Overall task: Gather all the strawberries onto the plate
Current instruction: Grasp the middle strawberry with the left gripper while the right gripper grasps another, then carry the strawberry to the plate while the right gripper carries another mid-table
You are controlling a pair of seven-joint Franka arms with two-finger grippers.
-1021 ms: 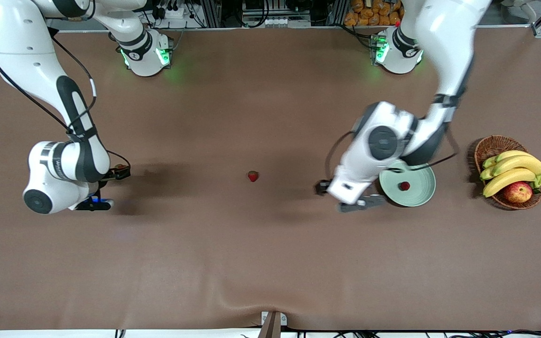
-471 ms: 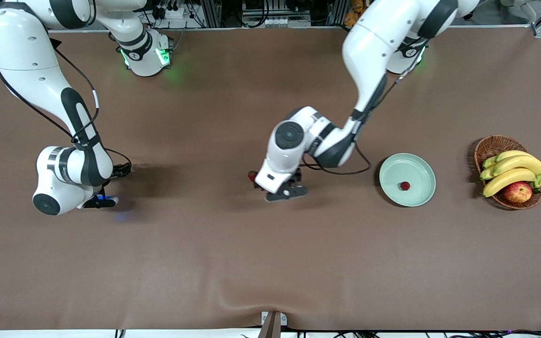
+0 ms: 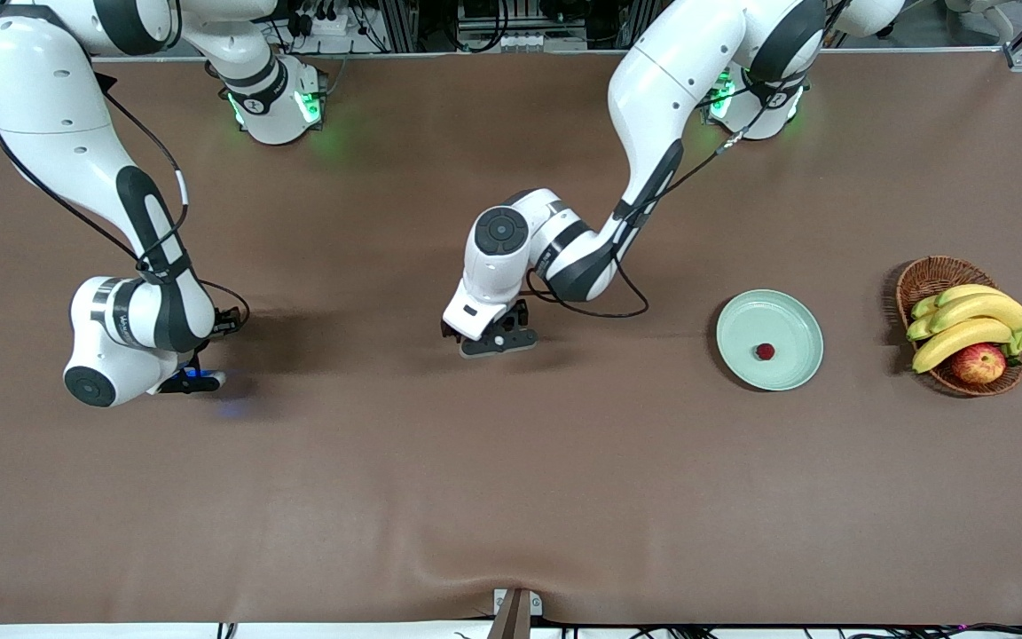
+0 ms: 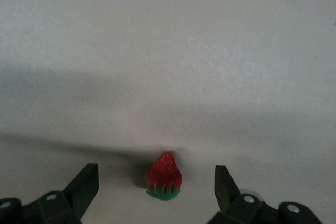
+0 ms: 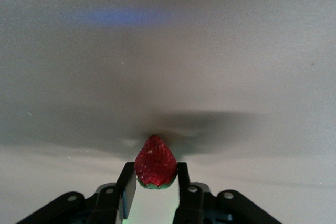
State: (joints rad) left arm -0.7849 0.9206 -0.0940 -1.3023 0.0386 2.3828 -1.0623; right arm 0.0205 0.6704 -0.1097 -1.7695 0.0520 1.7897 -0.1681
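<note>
Left gripper (image 4: pixel 156 192) spread wide around small red strawberry (image 4: pixel 164 177) on brown table (image 3: pixel 511 488), right gripper (image 5: pixel 152 190) clamped on another red strawberry (image 5: pixel 155 167), third berry (image 3: pixel 766 351) on pale mint-green round plate (image 3: pixel 795 318).

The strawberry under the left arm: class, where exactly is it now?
In the left wrist view, the strawberry lies on the table between the left gripper's open jaws, untouched, mid-table, toward the right arm's end from the plate.

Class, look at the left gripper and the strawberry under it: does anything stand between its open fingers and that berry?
Nothing visible does. The left gripper is open, with the strawberry lying on the bare table between its fingers, apart from both.
</note>
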